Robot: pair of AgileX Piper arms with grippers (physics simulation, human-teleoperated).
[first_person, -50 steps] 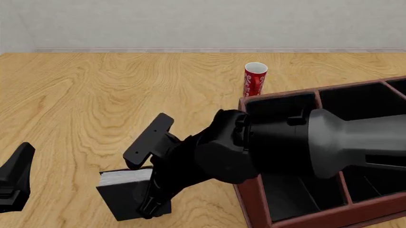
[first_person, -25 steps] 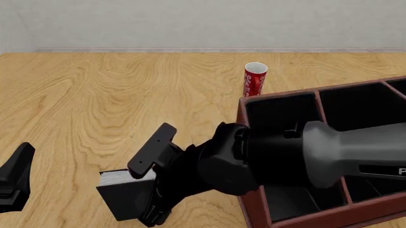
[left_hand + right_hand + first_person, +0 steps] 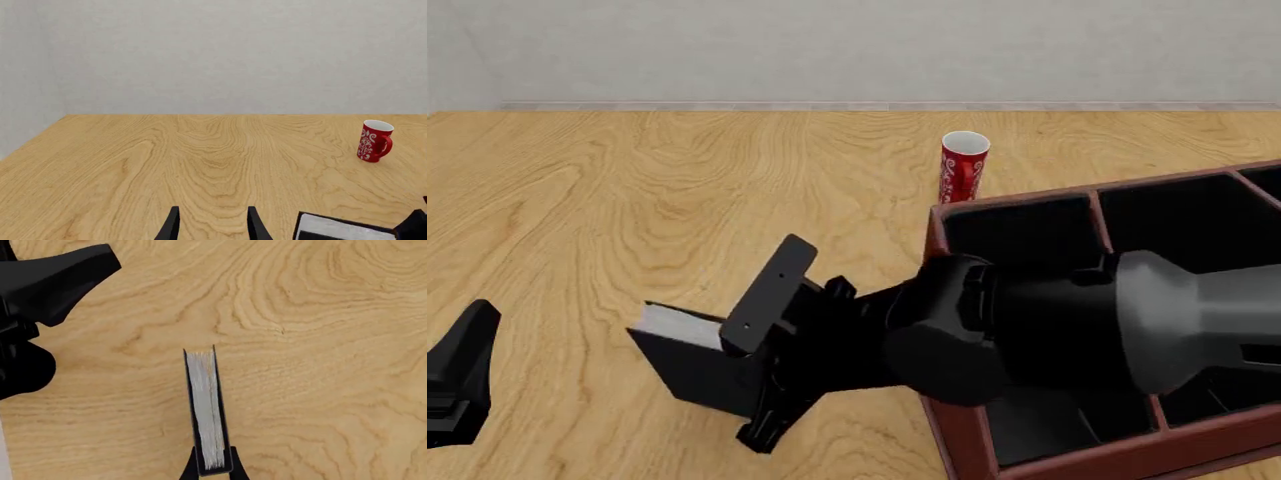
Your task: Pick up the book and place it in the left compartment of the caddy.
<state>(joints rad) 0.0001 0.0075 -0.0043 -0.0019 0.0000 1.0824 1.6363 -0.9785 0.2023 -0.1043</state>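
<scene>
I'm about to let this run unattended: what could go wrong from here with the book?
The right gripper pinches only one end of the book, so it could pivot or slip during the carry. The caddy wall is close beside the book, so a low swing might clip its rim before reaching the left compartment.

A light, honey-coloured wooden table [image 3: 627, 200] with bold swirling grain fills the front view up to its far edge. Behind that edge stands a plain, pale grey-white wall [image 3: 827, 50] with a faint mottled texture. The light is soft and even, and shadows on the wood are faint.
</scene>
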